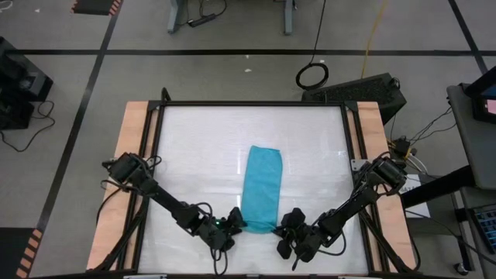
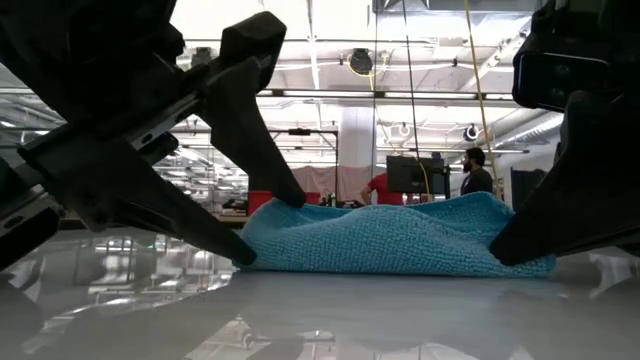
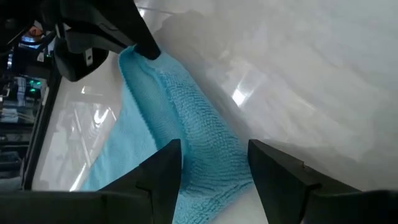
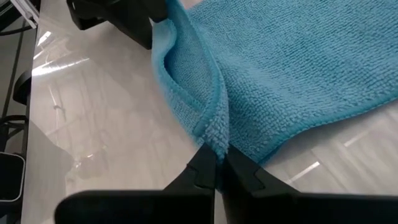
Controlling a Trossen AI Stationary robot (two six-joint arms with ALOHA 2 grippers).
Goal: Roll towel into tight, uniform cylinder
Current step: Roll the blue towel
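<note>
The towel lies flat on the white surface as a folded turquoise strip, a little right of centre. Its long axis runs from the far side of the surface toward the near edge where both arms meet, leaning slightly so that the near end sits a touch further left than the far end. I see no roll in it; in the low view the near end shows as a low, rumpled band with a gentle dip along its top. At that near end, my left hand is at the towel's left corner with its fingers spread: in the low view one finger comes down onto the top of the cloth and the other reaches the corner at surface level, so the corner sits between them, and in the left wrist view the cloth lies between the two dark fingers. My right hand is at the right corner of the same end with its fingers pressed together, pinching the hemmed edge of the towel, which is drawn up into a small ridge there. Beyond the surface, wooden side rails flank it, a coiled cable lies on the floor, and the low view shows a person standing far back in the room.
</note>
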